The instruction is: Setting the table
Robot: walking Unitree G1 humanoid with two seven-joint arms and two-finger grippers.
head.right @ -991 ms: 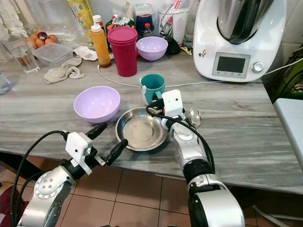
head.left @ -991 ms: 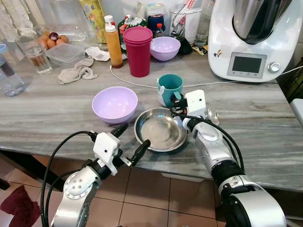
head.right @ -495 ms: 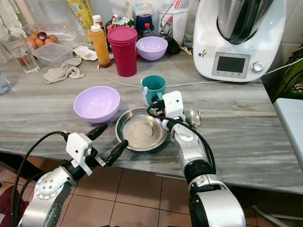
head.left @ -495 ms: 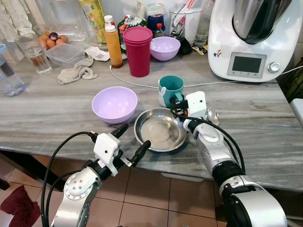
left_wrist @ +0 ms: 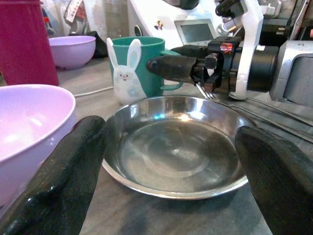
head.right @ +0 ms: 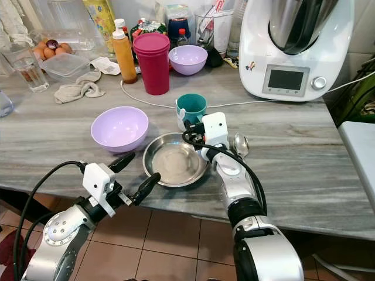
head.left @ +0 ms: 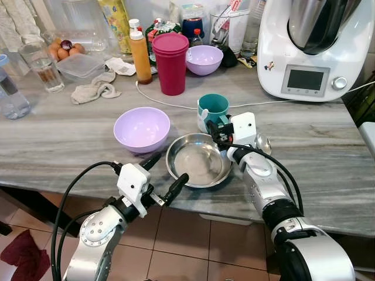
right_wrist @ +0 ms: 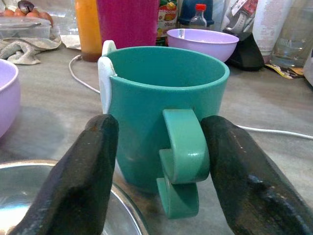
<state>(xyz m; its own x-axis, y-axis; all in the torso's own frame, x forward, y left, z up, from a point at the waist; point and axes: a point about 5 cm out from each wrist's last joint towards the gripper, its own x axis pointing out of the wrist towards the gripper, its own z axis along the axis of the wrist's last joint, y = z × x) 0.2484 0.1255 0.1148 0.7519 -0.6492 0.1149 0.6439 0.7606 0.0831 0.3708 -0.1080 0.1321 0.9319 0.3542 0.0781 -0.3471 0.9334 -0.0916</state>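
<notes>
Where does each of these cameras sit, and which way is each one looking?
Eye views: on the head, looking down at the counter; both arms show.
Left wrist view: on the left arm, facing the steel bowl; left gripper fingers frame it.
Right wrist view: facing the teal mug; right gripper fingers flank its handle.
All share mug and bowl.

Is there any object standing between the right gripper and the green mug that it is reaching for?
Nothing visible does. The right gripper is open, its two black fingers on either side of the teal mug's handle. The steel bowl sits just below the approach path, not in the gap.
</notes>
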